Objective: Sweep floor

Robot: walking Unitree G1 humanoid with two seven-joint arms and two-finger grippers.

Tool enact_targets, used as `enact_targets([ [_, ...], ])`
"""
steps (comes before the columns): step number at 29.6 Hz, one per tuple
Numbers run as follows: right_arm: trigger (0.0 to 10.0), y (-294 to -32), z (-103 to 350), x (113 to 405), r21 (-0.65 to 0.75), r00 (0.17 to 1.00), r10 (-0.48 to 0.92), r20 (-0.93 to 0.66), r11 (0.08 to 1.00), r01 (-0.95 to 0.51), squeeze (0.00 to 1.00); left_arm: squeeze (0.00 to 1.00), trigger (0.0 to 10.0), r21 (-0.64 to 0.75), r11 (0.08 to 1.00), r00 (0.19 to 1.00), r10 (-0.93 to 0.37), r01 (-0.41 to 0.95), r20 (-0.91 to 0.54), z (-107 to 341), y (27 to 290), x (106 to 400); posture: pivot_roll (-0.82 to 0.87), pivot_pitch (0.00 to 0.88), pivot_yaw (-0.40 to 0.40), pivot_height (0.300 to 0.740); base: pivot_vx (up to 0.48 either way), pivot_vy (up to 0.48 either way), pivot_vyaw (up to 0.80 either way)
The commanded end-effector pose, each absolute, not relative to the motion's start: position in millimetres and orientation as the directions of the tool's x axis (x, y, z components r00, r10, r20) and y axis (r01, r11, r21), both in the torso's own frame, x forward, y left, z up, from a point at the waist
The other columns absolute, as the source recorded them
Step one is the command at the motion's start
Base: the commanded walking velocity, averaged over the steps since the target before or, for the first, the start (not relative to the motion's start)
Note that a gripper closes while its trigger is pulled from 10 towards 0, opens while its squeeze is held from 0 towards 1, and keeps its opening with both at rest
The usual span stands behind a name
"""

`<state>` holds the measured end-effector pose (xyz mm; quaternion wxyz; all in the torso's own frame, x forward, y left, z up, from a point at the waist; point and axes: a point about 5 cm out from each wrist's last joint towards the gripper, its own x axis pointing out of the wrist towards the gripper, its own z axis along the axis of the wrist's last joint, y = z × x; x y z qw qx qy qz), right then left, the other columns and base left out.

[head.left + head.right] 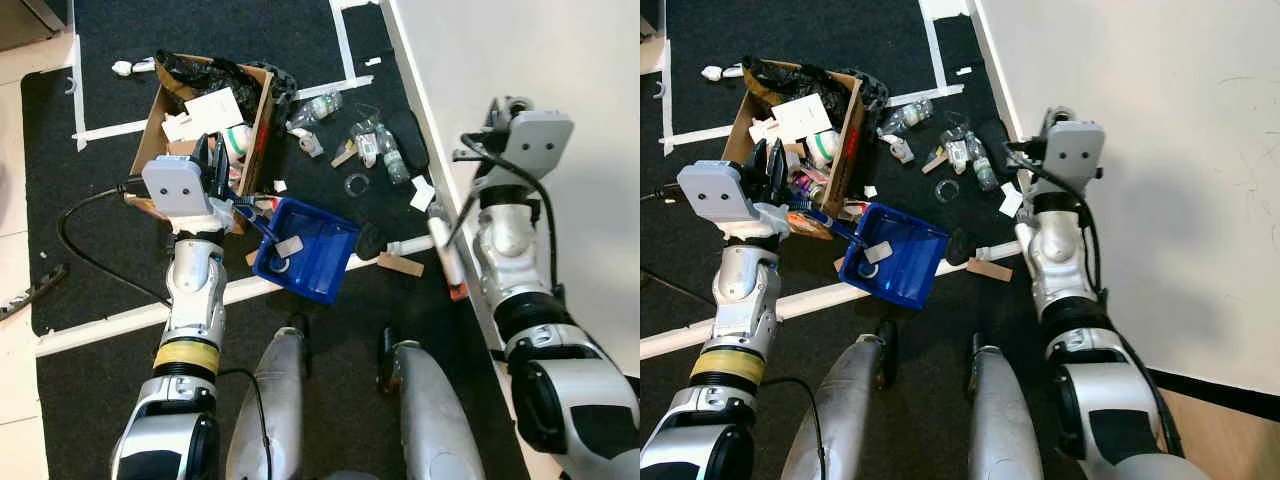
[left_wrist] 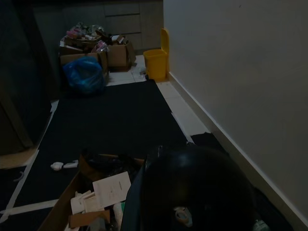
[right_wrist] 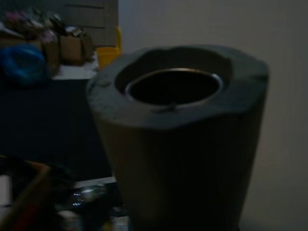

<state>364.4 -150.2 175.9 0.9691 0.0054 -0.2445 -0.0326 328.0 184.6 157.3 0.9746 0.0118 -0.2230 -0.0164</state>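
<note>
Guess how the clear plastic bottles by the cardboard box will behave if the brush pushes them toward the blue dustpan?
The clear plastic bottles look empty, so they are probably light and should slide easily on the black mat. They lie on their sides, so they may roll away from a push rather than track straight. The blue dustpan rests tilted and could shift if hit.

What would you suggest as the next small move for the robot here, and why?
Probably draw the broom in the right gripper leftward, pushing the brown strip toward the blue dustpan held by the left gripper: that litter still lies beyond the pan's mouth.
</note>
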Motion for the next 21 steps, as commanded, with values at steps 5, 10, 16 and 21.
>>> enact_targets([
  [5,10.0,-122,153,352,0.304,0.908,-0.132,0.398,0.953,0.005,0.0,0.0,10.0,0.007,0.999,0.934,-0.045,0.045,0.355,137,179,322,0.11,0.451,-0.01,0.74,0.0,0.0,0.0],
  [10,10.0,-118,158,351,0.398,0.902,-0.178,0.392,0.917,0.008,0.0,0.0,10.0,0.003,0.999,0.935,-0.042,0.044,0.352,136,179,322,0.11,0.448,-0.013,0.74,0.0,0.0,0.0],
  [16,10.0,-125,168,351,0.541,0.886,-0.266,0.379,0.841,0.02,0.0,0.0,10.0,-0.001,0.999,0.937,-0.04,0.043,0.348,136,178,323,0.09,0.436,-0.015,0.74,0.0,0.0,0.0],
  [21,10.0,-127,173,351,0.605,0.884,-0.289,0.367,0.796,0.009,0.0,0.0,10.0,-0.005,0.999,0.937,-0.043,0.047,0.347,136,176,324,0.08,0.433,-0.016,0.74,0.0,0.0,0.0],
])
